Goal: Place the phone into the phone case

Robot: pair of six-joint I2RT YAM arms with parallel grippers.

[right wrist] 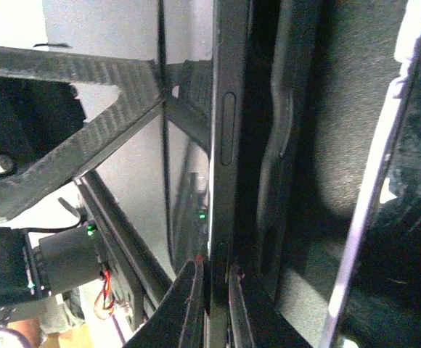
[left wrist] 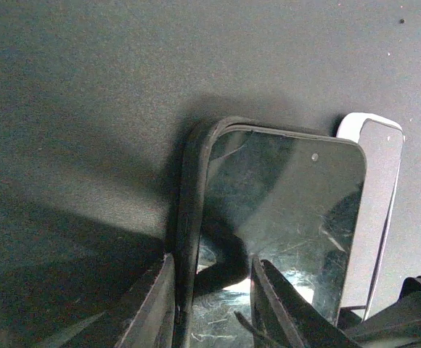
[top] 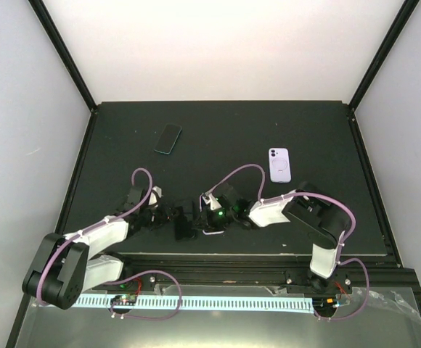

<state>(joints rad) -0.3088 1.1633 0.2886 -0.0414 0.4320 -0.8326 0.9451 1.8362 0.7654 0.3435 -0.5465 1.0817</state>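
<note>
A black phone case (left wrist: 190,217) lies on the dark mat, with the phone (left wrist: 290,210) and its scratched glass screen lying against it. My left gripper (left wrist: 214,304) straddles the case's side wall: one finger is outside the wall, the other on the glass. In the right wrist view my right gripper (right wrist: 216,297) pinches the phone's thin dark side (right wrist: 225,138), which carries buttons. The case's moulded button ridge (right wrist: 283,145) sits just beside it. In the top view the left gripper (top: 178,217) and right gripper (top: 214,217) meet at the table's near middle.
A white-edged slab (left wrist: 374,210) lies just right of the phone, also seen in the top view (top: 212,232). A dark phone (top: 168,138) lies at the back left and a lavender phone or case (top: 279,164) at the right. Black frame posts (top: 65,58) border the mat.
</note>
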